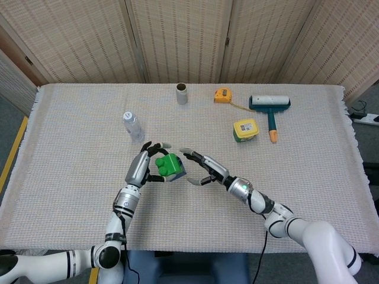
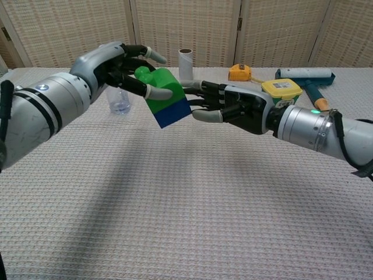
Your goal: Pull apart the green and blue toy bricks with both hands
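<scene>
We hold the joined toy bricks above the table's woven cloth (image 2: 175, 221), the left hand (image 2: 113, 67) gripping the green brick (image 2: 160, 90) so the blue brick (image 2: 173, 114) below juts out free. Our right hand (image 2: 233, 105), fingers spread and holding nothing, reaches in just beside the blue brick, apparently to grasp it; contact is unclear. The yellow-lidded green tub (image 2: 281, 95) carries a label too small to read.
</scene>
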Robot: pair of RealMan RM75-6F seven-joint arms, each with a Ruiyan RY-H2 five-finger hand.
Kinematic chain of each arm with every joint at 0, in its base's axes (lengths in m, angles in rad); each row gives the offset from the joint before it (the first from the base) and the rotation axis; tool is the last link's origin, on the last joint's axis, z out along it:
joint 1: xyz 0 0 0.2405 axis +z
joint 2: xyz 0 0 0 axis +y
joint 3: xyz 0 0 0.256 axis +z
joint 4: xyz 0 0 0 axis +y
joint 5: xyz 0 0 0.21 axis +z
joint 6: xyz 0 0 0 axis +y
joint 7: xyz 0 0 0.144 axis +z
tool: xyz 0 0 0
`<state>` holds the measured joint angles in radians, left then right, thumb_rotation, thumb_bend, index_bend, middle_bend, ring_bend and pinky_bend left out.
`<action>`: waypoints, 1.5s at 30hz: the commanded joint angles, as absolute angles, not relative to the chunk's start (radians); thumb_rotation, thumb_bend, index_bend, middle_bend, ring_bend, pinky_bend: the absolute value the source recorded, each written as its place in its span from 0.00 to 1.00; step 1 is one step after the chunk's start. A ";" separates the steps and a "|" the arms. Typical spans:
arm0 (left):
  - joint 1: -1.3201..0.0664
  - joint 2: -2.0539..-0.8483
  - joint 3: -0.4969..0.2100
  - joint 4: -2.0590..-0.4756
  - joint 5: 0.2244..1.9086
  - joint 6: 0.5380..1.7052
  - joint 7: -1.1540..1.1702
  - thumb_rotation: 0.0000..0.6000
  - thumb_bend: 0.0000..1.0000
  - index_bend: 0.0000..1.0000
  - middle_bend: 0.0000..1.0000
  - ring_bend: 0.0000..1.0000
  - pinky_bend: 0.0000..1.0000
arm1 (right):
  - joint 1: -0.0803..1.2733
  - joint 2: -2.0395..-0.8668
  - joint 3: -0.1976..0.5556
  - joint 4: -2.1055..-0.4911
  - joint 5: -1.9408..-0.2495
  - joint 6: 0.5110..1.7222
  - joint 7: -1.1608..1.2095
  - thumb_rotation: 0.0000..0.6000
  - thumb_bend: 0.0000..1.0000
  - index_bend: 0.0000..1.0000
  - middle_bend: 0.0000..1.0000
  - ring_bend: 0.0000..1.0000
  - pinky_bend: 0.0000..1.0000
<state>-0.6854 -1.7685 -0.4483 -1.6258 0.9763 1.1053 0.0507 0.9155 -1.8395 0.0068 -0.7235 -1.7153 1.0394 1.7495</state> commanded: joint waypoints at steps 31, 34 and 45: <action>-0.704 -1.741 -0.424 -1.671 0.984 1.124 0.010 1.00 0.26 0.30 0.72 0.27 0.00 | 0.966 -1.898 0.032 -0.735 -1.612 0.996 1.639 1.00 0.41 0.70 0.45 0.35 0.01; -0.706 -1.741 -0.424 -1.670 0.994 1.128 0.002 1.00 0.26 0.30 0.72 0.27 0.00 | 0.959 -1.909 0.034 -0.726 -1.598 0.980 1.589 1.00 0.41 0.76 0.51 0.41 0.03; -0.705 -1.722 -0.429 -1.651 1.024 1.143 -0.023 1.00 0.26 0.30 0.72 0.27 0.00 | 0.916 -1.882 0.031 -0.721 -1.585 0.998 1.435 1.00 0.41 0.78 0.53 0.42 0.04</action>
